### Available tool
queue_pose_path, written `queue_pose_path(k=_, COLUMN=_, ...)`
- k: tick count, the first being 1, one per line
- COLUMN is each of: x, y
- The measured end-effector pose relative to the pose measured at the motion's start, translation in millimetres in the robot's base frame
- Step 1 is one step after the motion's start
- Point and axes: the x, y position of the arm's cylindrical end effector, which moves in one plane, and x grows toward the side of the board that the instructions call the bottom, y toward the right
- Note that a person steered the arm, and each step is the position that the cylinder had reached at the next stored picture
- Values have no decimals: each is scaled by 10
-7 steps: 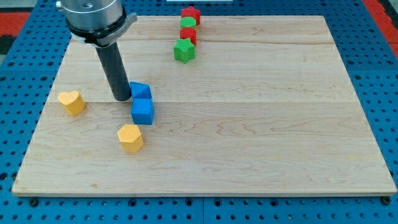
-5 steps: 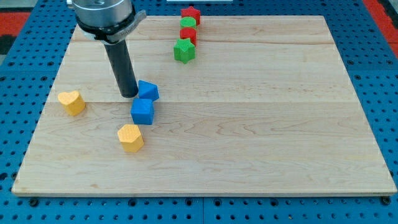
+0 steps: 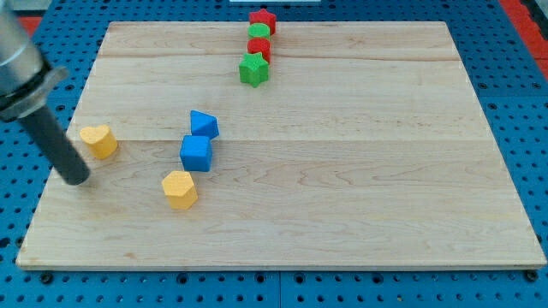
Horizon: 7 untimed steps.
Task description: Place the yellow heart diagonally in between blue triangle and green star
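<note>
Yellow heart [image 3: 99, 141]: we find it near the board's left edge, well apart from both targets.
My tip [image 3: 78, 180]: we place it just below and to the view's left of the heart, close but apparently not touching; the rod leans up toward the view's left.
Pincer: none fitted; we have only a bare rod, which holds nothing.
Blue triangle [image 3: 204, 125]: mid-board, touching the blue cube [image 3: 196, 153] just below it.
Green star [image 3: 253, 69]: near the view's top, lowest in a column of red and green blocks.
Handling: we judge the heart small, rigid and light, likely to slide easily on the smooth wooden board [image 3: 360, 171] and to spin if pushed off-centre.
Contact: we would press its lower-left face, through its middle, toward the gap up and to the right.
Bystander: a yellow block [image 3: 180, 189] of unclear shape lies below the cube.
</note>
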Motion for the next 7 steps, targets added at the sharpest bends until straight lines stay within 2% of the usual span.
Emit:
queue_pose_path(k=1, x=-403, y=23)
queue_pose_path(k=3, x=-820, y=52)
queue_pose_path(k=5, x=-1235, y=-391)
queue_pose_path(k=6, x=-1383, y=-380)
queue_pose_path(k=7, x=-1370, y=-97)
